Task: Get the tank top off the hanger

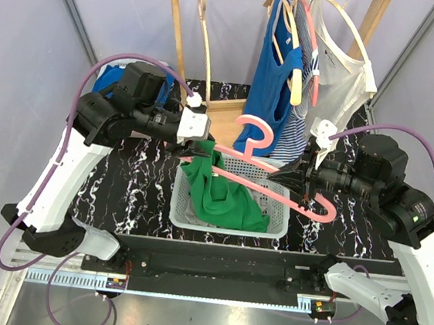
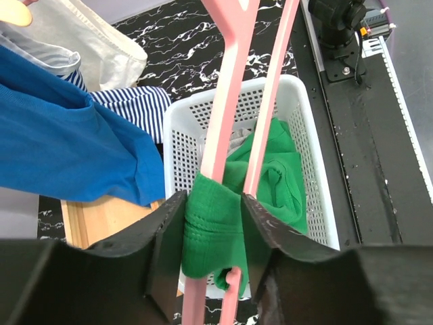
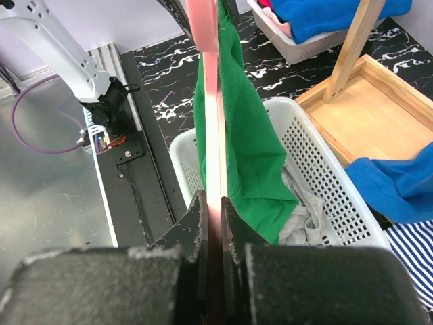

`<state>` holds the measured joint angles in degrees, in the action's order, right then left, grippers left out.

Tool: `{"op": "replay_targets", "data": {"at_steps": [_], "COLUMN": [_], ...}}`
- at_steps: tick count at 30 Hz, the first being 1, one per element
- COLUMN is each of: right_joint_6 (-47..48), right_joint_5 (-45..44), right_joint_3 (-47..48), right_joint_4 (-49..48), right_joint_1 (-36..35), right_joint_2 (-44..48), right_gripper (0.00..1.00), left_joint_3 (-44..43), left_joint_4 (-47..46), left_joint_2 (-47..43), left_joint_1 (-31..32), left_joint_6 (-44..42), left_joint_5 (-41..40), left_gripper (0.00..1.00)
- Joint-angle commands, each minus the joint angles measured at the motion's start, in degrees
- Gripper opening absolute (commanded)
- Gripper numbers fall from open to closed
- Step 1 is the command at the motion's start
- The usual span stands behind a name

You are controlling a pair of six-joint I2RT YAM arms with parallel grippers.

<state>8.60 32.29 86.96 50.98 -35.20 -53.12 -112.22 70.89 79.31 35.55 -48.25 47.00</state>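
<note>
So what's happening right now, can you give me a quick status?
Right gripper shut on pink hanger. Left gripper around green tank top, one strap still on hanger. White basket directly below.

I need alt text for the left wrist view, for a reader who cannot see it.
Seen from the left tool, a pink hanger runs between its fingers with a green tank top bunched on the near end. The garment trails into a white basket on a black marble table.

Top view looks down from behind the arms; both wrist views sit close, facing the basket [image 1: 272,224] [image 2: 308,122] [image 3: 338,196] at mid-frame, seen in all three
</note>
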Motion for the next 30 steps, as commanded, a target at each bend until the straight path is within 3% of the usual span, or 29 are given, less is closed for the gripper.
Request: {"op": "replay_targets", "data": {"at_steps": [1,8,12,13,16,25,30], "right_joint_6": [-0.2,-0.3,-0.4,-0.4,-0.7,-0.3,-0.3], "right_joint_5": [-1.9,-2.5,-2.8,-2.9,-2.9,-4.4,-5.5], "right_joint_3": [0.0,-0.4,-0.3,-0.3,-0.3,-0.2,0.8], "right_joint_4": [-2.0,-2.0,-1.9,-2.0,-2.0,-1.4,0.6], "right_joint_1": [0.0,0.1,0.1,0.0,0.0,0.0,0.0], "right_joint_2": [0.7,0.7,1.2,1.3,1.4,2.3,3.1], "right_gripper": [0.0,0.0,0.0,0.0,0.0,0.0,0.0], "left_joint_3": [0.4,2.1,2.4,2.4,2.4,5.6,7.2], "left_joint_4": [-2.2,-2.1,-2.1,-2.2,-2.1,-3.6,-4.0], "left_joint_2": [-2.7,-3.5,-3.4,-3.3,-3.2,-4.7,-5.3], "left_joint_1": [-0.1,-0.1,-0.1,-0.1,-0.1,-0.9,-3.5], "left_joint_6": [0.4,-0.2,-1.0,-1.1,-1.1,-2.4,-1.7], "left_joint_5": [-1.6,-3.0,-4.4,-4.6,-5.3,-11.1,-8.9], "left_gripper": [0.4,0.35,0.24,0.17,0.11,0.08,0.08]}}
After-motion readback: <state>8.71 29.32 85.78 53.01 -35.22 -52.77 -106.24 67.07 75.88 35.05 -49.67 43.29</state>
